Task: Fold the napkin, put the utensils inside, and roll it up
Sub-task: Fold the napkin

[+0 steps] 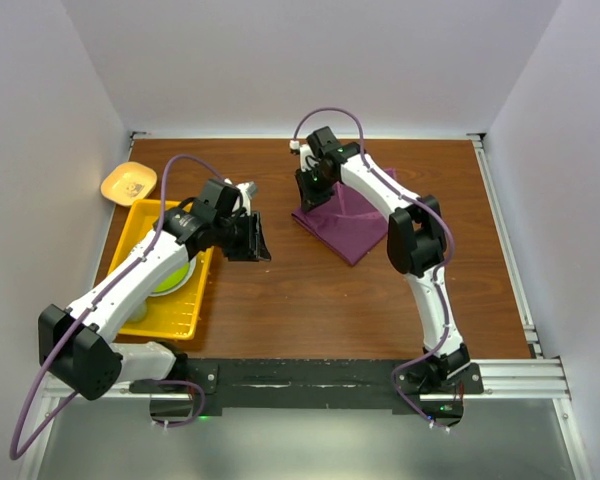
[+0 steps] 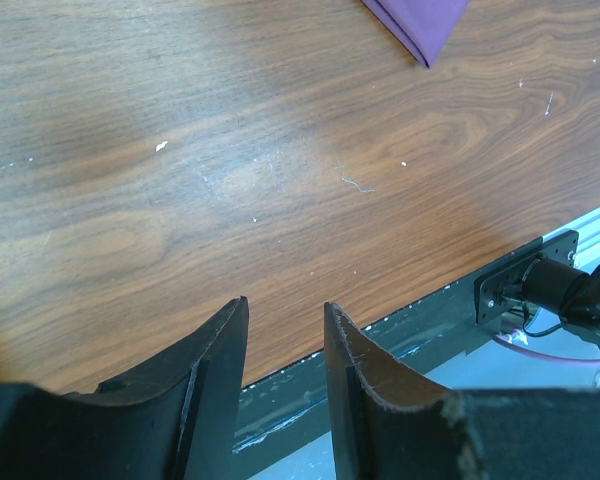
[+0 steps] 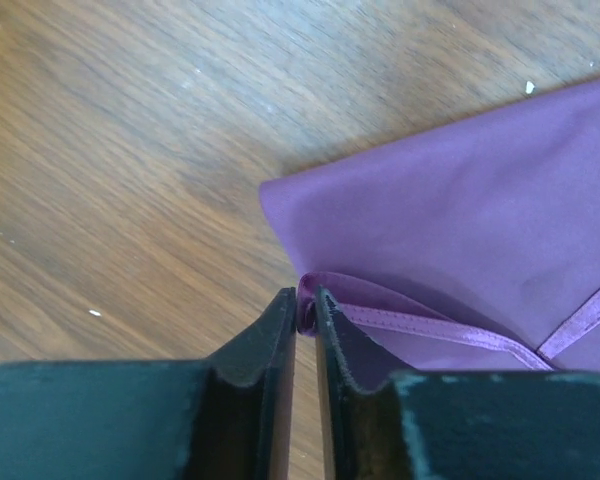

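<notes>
The plum-purple napkin (image 1: 352, 225) lies partly folded on the brown table at the middle right. My right gripper (image 1: 308, 193) is shut on the napkin's left corner (image 3: 307, 312), pinched between the fingertips, with hemmed edges running off to the right (image 3: 450, 330). My left gripper (image 1: 257, 243) is open and empty over bare wood, left of the napkin; only the napkin's tip (image 2: 420, 25) shows in the left wrist view.
A yellow tray (image 1: 202, 300) at the left holds a green plate (image 1: 176, 275), partly under my left arm. A small orange-yellow dish (image 1: 128, 183) sits at the far left back. The table's front rail (image 2: 400, 340) lies well away from my left fingers.
</notes>
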`<action>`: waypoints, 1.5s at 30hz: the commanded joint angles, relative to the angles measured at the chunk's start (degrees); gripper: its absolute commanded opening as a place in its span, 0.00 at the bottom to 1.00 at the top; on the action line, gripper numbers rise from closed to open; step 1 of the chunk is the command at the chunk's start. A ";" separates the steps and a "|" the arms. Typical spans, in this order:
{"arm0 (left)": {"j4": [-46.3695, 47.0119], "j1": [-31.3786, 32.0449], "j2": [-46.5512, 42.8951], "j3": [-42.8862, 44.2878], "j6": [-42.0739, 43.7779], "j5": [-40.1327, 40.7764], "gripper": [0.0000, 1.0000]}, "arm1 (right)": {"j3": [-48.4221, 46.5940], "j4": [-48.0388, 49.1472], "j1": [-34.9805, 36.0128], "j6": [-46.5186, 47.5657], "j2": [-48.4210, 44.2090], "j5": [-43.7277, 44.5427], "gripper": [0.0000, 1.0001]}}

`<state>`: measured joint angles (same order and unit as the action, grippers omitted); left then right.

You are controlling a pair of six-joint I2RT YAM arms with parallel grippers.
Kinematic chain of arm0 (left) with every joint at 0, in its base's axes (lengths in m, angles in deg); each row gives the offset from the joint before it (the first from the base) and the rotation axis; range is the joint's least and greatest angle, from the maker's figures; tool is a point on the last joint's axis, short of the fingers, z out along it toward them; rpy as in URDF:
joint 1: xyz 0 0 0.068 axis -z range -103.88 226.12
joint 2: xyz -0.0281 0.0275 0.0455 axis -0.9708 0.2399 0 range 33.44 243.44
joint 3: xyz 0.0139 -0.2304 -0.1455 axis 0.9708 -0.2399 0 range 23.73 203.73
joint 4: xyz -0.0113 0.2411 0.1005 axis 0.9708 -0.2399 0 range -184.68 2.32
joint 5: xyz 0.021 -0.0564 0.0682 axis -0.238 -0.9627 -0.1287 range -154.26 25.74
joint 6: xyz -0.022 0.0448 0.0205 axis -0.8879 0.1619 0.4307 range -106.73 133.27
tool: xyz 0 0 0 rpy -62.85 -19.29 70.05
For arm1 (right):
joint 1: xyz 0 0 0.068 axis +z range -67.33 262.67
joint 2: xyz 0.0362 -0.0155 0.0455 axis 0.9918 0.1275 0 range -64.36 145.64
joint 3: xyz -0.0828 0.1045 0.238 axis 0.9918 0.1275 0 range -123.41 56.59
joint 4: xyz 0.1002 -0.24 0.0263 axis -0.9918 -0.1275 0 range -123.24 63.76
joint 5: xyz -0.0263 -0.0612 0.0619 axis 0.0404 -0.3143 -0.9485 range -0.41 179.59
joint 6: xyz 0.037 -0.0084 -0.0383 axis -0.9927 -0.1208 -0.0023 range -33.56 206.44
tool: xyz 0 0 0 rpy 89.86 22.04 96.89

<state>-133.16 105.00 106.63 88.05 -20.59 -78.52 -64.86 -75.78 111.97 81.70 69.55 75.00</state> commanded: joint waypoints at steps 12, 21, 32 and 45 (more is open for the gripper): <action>12.86 -0.41 16.16 8.35 -0.33 3.53 0.87 | 4.17 -0.59 -10.64 -20.83 -13.57 1.68 0.74; 16.55 -0.14 37.10 31.73 6.44 8.99 0.72 | 12.90 0.23 -22.26 -18.47 -16.57 3.69 0.65; 14.45 -0.06 50.29 42.74 9.26 6.27 0.71 | 6.93 -4.42 -25.26 -16.19 -9.11 1.49 0.63; 14.89 0.03 52.93 41.77 8.12 3.10 0.48 | 6.14 -4.25 -25.26 -14.96 -5.59 3.25 0.60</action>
<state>-118.97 105.02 159.17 128.37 -12.61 -73.36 -55.76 -79.49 86.99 65.73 63.65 78.09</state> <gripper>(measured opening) 0.517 0.603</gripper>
